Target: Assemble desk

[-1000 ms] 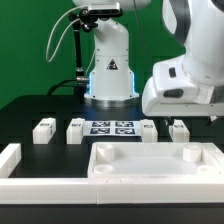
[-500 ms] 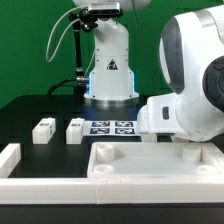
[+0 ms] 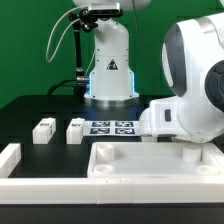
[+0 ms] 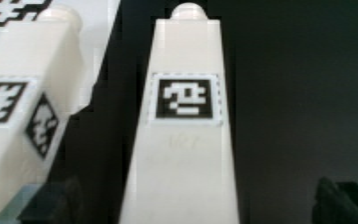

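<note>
While the jaws hang wide open and empty astride it, the long white square plastic leg [image 4: 188,150] lies on the black surface [image 4: 300,90] beside a second white tagged leg [image 4: 25,80]. Seemingly light, stiff and smooth, it suits a mid-length grip across its flat sides.

White desk leg [image 4: 190,140] w/ b&w tag [image 4: 185,100], lying on black table [image 4: 309,90], 2nd leg [image 4: 25,80] just beside

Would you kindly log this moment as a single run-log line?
phase: pre-grasp | gripper: open, astride leg, not touching | second leg: alongside | tabletop: flat, rims up
</note>
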Robot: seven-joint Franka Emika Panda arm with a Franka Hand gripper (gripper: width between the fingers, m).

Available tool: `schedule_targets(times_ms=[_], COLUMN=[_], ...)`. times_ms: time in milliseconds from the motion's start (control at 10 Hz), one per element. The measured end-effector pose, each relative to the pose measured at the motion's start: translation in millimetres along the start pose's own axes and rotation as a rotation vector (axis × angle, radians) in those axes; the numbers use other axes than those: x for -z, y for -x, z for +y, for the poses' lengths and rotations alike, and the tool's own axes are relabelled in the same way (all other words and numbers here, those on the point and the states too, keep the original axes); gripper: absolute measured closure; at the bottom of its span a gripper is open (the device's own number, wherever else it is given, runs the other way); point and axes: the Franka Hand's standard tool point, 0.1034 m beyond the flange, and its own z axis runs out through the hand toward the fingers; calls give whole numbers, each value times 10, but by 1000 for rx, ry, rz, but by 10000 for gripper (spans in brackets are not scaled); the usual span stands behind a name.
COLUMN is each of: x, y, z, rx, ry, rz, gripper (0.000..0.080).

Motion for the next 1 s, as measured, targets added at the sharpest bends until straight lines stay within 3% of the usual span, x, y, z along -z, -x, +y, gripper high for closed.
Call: schedule_targets(times_ms=[100, 300, 400, 500, 1000], x=[11, 4, 1, 1, 1], y=[-6, -11, -13, -13, -13], z=[2, 1, 1, 1, 1], rx=[0, 0, 0, 0, 0], ry=[-2, -2, -2, -2, -2], rz=[0, 0, -1, -1, -1], gripper=[151, 423, 423, 513, 512])
